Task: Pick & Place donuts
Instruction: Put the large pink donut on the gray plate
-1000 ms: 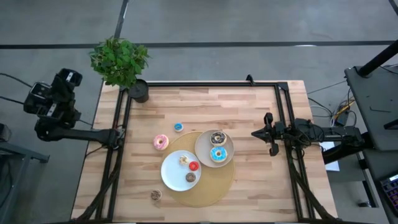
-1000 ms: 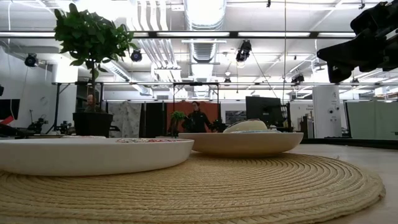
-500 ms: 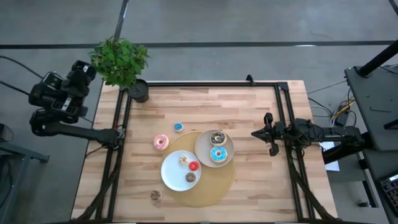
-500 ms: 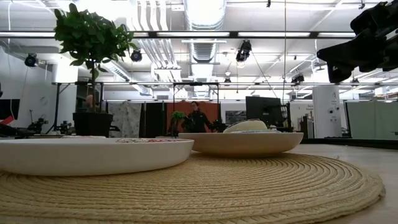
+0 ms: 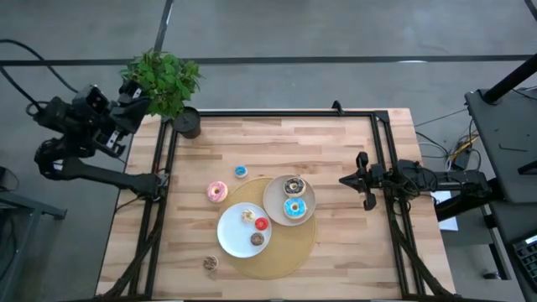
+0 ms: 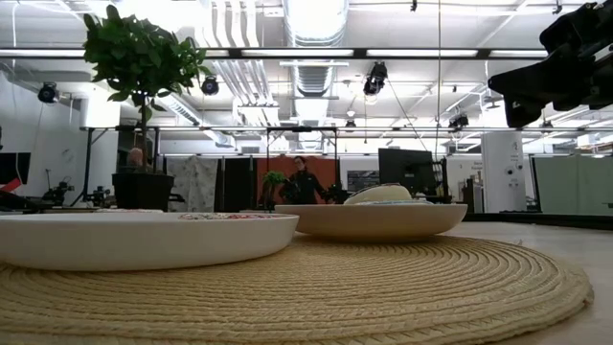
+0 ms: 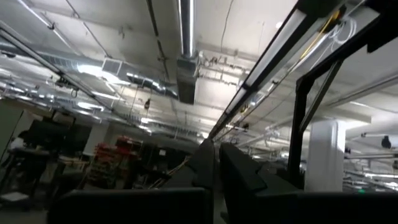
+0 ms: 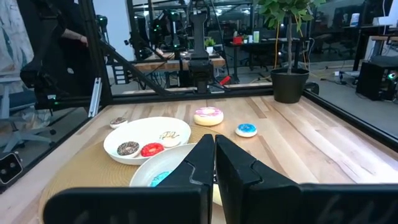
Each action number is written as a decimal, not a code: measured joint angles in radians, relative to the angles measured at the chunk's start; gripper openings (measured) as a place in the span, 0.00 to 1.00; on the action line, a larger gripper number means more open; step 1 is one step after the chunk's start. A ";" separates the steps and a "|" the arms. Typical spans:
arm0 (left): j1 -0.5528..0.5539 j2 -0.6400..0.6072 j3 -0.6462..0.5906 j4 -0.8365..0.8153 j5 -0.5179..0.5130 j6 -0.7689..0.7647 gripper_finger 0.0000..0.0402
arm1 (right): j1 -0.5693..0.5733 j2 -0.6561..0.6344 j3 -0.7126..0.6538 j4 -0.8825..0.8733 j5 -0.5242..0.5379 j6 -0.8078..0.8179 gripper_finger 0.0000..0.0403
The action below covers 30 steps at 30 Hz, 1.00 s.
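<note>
A pink donut (image 5: 217,191), a mini blue one (image 5: 241,171) and a mini brown one (image 5: 210,263) lie on the wooden table. A white plate (image 5: 228,239) holds mini cream (image 5: 248,216), red (image 5: 261,224) and brown (image 5: 257,239) donuts. A beige plate (image 5: 306,198) holds a chocolate donut (image 5: 293,185) and a blue-sprinkled one (image 5: 294,208). My right gripper (image 5: 342,180) is shut and empty, above the table to the right of the beige plate. My left gripper (image 5: 134,91) is shut and empty, off the table's far left corner, pointing up at the ceiling (image 7: 216,144).
Both plates rest on a round woven mat (image 5: 289,252). A potted plant (image 5: 164,84) stands at the table's far left corner, right beside my left gripper. A black frame (image 5: 277,113) runs along the table's far and side edges. Bare wood lies along the table's far side.
My left arm has swung its gripper from beyond the table's left edge toward the far side and the potted plant. My right arm and the donuts have kept still.
</note>
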 joint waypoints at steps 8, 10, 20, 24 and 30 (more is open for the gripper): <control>0.000 0.043 0.136 -0.241 0.000 0.000 0.00 | 0.000 0.000 0.000 0.000 0.000 0.000 0.02; 0.000 0.053 0.164 -0.306 0.000 -0.001 0.00 | 0.000 0.000 0.000 0.000 0.000 -0.004 0.02; 0.000 0.095 0.246 -0.543 0.001 -0.002 0.00 | 0.000 0.000 0.000 0.000 0.000 -0.004 0.02; 0.000 0.101 0.259 -0.600 0.001 -0.018 0.00 | 0.000 0.000 0.000 0.000 0.000 -0.003 0.02; 0.000 0.102 0.259 -0.688 0.001 -0.024 0.00 | 0.000 0.000 0.000 0.000 0.000 -0.001 0.02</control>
